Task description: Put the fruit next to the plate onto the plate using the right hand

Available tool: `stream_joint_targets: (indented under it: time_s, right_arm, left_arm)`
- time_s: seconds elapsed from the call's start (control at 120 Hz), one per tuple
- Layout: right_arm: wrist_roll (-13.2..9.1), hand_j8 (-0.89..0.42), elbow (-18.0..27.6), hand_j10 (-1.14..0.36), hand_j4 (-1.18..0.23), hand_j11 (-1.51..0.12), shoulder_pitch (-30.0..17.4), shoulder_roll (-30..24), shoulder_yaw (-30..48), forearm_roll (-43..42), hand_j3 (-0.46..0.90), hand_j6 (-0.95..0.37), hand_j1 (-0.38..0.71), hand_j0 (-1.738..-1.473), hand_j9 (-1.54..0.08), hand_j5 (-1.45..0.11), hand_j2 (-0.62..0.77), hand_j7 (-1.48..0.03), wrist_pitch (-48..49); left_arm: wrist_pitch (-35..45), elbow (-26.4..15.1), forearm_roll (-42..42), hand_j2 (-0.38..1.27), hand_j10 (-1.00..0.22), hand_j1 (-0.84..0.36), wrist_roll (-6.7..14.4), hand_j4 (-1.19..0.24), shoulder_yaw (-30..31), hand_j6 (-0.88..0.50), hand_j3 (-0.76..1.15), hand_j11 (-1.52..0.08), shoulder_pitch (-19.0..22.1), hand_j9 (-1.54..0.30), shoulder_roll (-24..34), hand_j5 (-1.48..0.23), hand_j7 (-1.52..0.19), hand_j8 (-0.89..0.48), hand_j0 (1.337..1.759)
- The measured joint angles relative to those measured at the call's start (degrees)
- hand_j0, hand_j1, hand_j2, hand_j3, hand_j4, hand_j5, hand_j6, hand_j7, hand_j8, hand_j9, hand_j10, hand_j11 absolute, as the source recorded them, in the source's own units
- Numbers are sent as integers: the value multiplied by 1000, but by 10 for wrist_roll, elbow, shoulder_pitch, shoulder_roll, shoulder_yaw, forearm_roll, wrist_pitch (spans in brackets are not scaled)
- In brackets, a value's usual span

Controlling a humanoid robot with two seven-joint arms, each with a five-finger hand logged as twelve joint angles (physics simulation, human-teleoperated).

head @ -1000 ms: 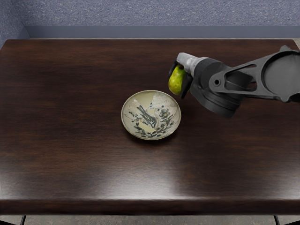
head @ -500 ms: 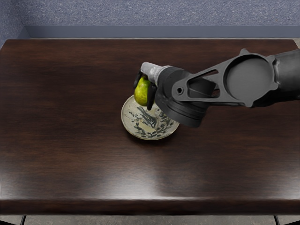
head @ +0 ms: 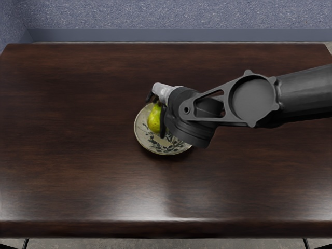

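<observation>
The right hand (head: 160, 106) reaches in from the right on a dark arm; its fingers are curled around a yellow-green fruit (head: 153, 118), dark fingertips showing above and beside it; the fruit sits just under and in front of the palm, gripped rather than resting free. Directly beneath the hand lies a shallow patterned plate (head: 147, 141); the fruit is over the plate's left half, very low, though whether it touches the dish cannot be told; the wrist hides the plate's right side. Around this, the dark wooden worktop (head: 78, 155).

Risk, as a judgement: the fruit is rounded and the plate shallow; if the fingers open unevenly or drag it on withdrawal, it may roll over the nearby left rim; pressing down off-centre could tip or shove the plate.
</observation>
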Motion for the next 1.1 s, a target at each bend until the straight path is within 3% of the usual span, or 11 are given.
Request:
stream_joint_targets:
  time_s: [0.167,0.308,0.483,0.617,0.717,0.792,0.975,1.1]
  right_arm:
    - [0,-110,8,-153,-147,-196,16,-6,1,4,0,-112,-189,-1658,-199,-201,57,-196,11]
    - [0,-70,55,-91,-89,-117,16,-37,35,10,0,-71,-252,-1658,-119,-120,26,-117,-29]
    - [0,-48,136,-57,-56,-73,-10,-137,132,19,0,-49,-286,-1658,-74,-74,8,-73,-45]
    - [0,-43,157,-47,-47,-61,-134,-195,284,22,0,-43,-296,-1658,-61,-61,1,-61,40]
    - [0,-41,161,-43,-43,-55,-274,-238,450,39,0,-41,-300,-1658,-56,-56,-2,-55,194]
    - [0,-39,162,-41,-40,-52,-359,-277,549,100,0,-39,-302,-1658,-52,-53,-4,-52,322]
    - [0,-34,136,-35,-35,-46,-445,-411,629,276,0,-34,-307,-1658,-46,-46,-5,-46,550]
    - [0,-31,104,-32,-32,-42,-495,-485,638,337,0,-31,-310,-1658,-42,-42,-5,-42,617]
  left_arm:
    - [0,0,0,0,0,349,0,0,0,0,0,0,-1,0,0,0,0,0,1658]
    - [0,0,0,0,0,349,0,0,0,0,0,0,0,0,0,0,0,0,1658]
    - [0,0,0,0,0,349,0,0,0,0,0,0,0,0,0,0,0,0,1658]
    - [0,0,0,0,0,349,0,0,0,0,0,0,0,0,0,0,0,0,1658]
    - [0,0,0,0,0,349,0,0,0,0,0,0,0,0,0,0,0,0,1658]
    - [0,0,0,0,0,349,0,0,0,0,0,0,0,0,0,0,0,0,1658]
    - [0,-3,1,0,0,349,0,0,0,0,0,0,0,0,0,0,0,0,1658]
    - [0,-3,1,0,0,349,0,0,-1,0,0,0,-1,0,0,0,0,0,1658]
